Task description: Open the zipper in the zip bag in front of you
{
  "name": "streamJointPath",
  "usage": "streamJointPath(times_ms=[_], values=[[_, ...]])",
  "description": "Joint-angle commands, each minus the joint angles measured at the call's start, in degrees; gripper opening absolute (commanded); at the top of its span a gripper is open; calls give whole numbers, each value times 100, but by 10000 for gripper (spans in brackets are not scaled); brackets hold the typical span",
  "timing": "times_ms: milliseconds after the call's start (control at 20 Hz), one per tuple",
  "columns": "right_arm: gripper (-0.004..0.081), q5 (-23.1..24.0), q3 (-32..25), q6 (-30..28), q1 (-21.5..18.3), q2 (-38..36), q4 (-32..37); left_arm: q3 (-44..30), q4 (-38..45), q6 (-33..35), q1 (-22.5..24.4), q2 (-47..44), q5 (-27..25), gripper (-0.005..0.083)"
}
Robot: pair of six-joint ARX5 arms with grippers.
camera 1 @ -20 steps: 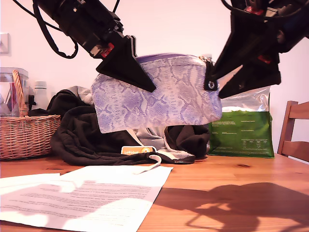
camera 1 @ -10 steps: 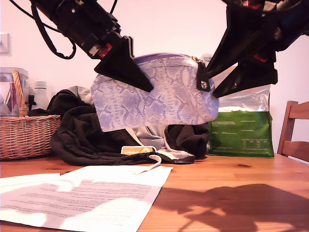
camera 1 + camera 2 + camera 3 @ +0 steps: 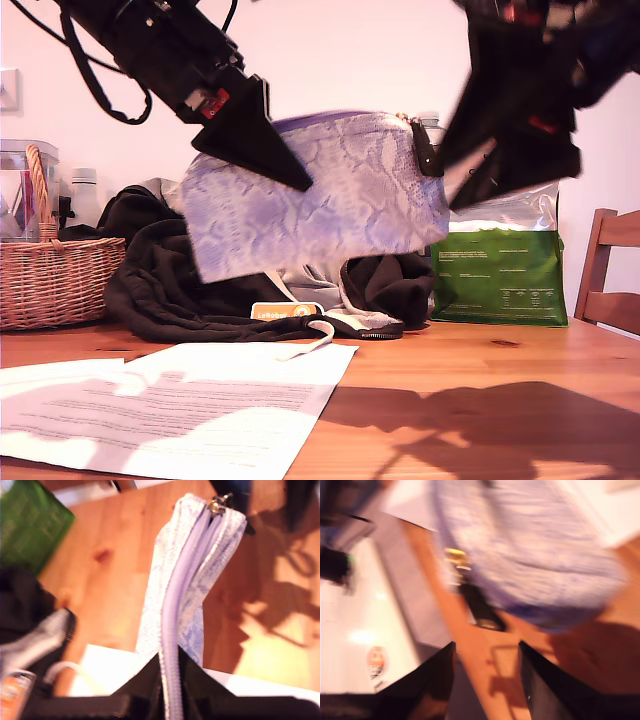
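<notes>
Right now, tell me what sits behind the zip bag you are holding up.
In the exterior view, dark clothing lies heaped on the table behind the zip bag, with a green foil bag toward that view's right. The zip bag covers whatever stands directly behind its middle.

No print on any label or paper (image 3: pixel 200 410) is legible.

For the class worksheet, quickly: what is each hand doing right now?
My first hand: shut on the zip bag, clamping its zipper edge.
My second hand: open, holding nothing; the pull tab lies ahead of it.
</notes>
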Motion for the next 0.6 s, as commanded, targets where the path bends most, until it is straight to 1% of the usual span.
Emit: streamJointPath(times_ms=[0,200,250,300,450,500,550], values=[[352,240,94,-90,26,-68,83,-37,-98,-219,20,-20,55,-19],[350,962,94,-238,249,-297,267,55,-457,-1126,90,-20,57,-19],[350,1147,94,-321,337,-385,330,107,-584,-1239,116,-20,59,-19],[350,1436,94,-358,417,-472,468,175,-723,-1469,149,-20,83,-19],[351,2004,94,-647,765,-726,920,332,-920,-2352,328,-20,341,-19],[351,2280,94,-708,883,-796,1049,376,-942,-2608,404,-20,487,-19],[351,2452,94,-791,986,-846,1141,411,-938,-2848,470,-20,667,-19]])
